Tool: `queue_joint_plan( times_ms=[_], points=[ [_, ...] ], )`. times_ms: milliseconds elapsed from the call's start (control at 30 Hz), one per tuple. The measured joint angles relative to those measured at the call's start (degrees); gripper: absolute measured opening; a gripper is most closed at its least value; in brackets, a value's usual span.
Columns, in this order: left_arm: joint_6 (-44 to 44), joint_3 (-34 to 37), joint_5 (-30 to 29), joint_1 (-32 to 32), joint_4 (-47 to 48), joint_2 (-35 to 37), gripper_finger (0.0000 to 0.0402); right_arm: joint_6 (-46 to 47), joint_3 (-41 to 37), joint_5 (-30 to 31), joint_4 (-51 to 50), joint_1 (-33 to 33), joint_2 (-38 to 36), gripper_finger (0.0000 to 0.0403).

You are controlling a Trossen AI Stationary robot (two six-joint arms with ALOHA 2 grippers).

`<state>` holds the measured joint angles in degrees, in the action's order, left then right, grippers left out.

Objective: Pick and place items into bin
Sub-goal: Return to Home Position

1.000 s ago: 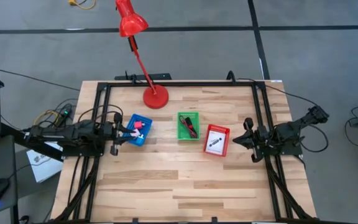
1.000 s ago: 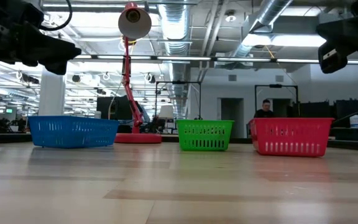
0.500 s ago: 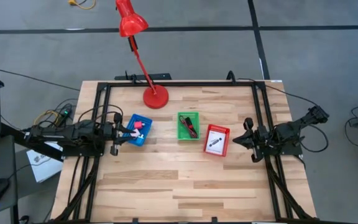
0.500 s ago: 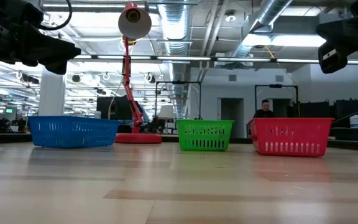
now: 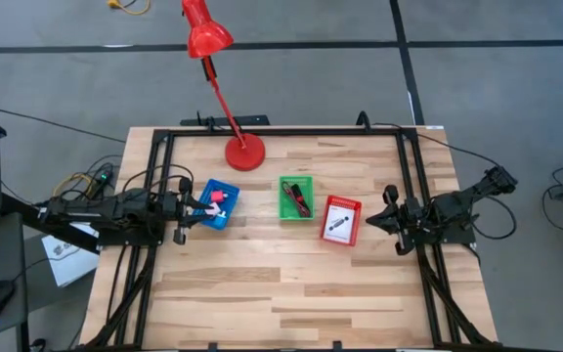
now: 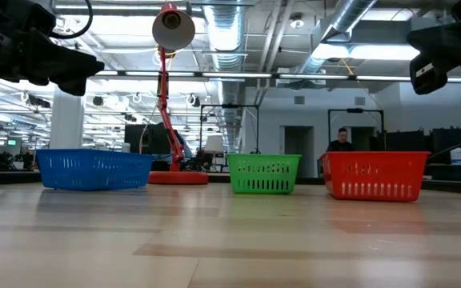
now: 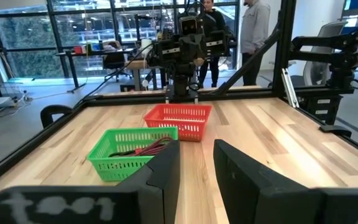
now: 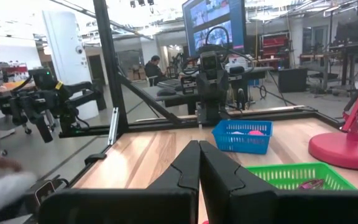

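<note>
Three small bins stand in a row on the wooden table. The blue bin (image 5: 218, 203) holds a pink cube (image 5: 216, 196) and a white piece. In the green bin (image 5: 297, 198) lies the dark red cable (image 5: 301, 200). A white card with a black mark (image 5: 338, 224) lies in the red bin (image 5: 341, 220). My left gripper (image 5: 190, 215) hovers open at the blue bin's left edge, raised above the table. My right gripper (image 5: 375, 222) waits shut, just right of the red bin, also raised. Neither holds anything.
The red desk lamp's base (image 5: 244, 154) stands behind the bins near the far edge, its head leaning out past the table. A black frame rims the table. Bare wood stretches in front of the bins (image 5: 291, 284). People stand in the room beyond (image 7: 253, 25).
</note>
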<state>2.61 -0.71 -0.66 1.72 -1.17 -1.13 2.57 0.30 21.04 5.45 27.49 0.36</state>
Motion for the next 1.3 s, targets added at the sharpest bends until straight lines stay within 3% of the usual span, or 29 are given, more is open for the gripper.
queue_joint_plan(
  times_ms=[1300],
  points=[
    [0.0, 0.0, 0.0, 0.0, 0.1, 0.0, 0.0087, 0.0, 0.0, 0.0, 0.0, 0.0, 0.0, 0.0]
  ],
)
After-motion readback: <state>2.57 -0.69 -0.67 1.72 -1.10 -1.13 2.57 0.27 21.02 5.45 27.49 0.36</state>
